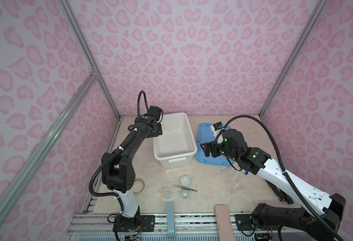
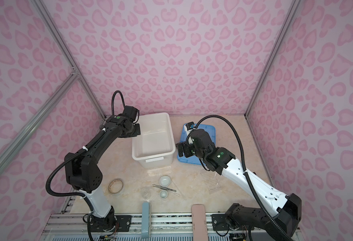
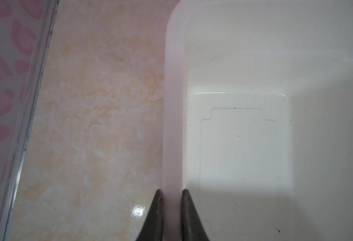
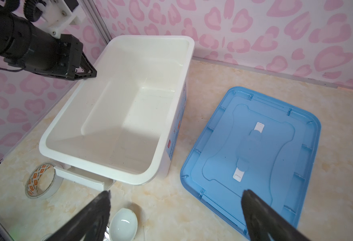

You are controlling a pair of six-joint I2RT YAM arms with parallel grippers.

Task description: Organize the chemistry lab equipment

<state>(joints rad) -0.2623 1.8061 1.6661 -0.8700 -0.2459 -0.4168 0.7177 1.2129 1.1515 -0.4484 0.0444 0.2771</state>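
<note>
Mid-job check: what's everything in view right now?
white tub: 1, white, back centre, empty
lid: 1, blue, right of tub
round dishes: 2, white, front centre
tweezers: 1, metal, between dishes
glass cup: 1, clear, left of dishes
rods: unclear, clear, right of dishes
capped tubes: unclear, clear, blue cap, under right arm
tape roll: 1, whitish, front left
left gripper: 1, black, clamped on tub rim
right gripper: 1, black, open, above lid edge

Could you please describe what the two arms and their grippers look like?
The left arm and right arm are black with white segments, each trailed by a black corrugated cable held by white ties. Green lights mark their joints. The left gripper and right gripper have dark tapered fingers.
</note>
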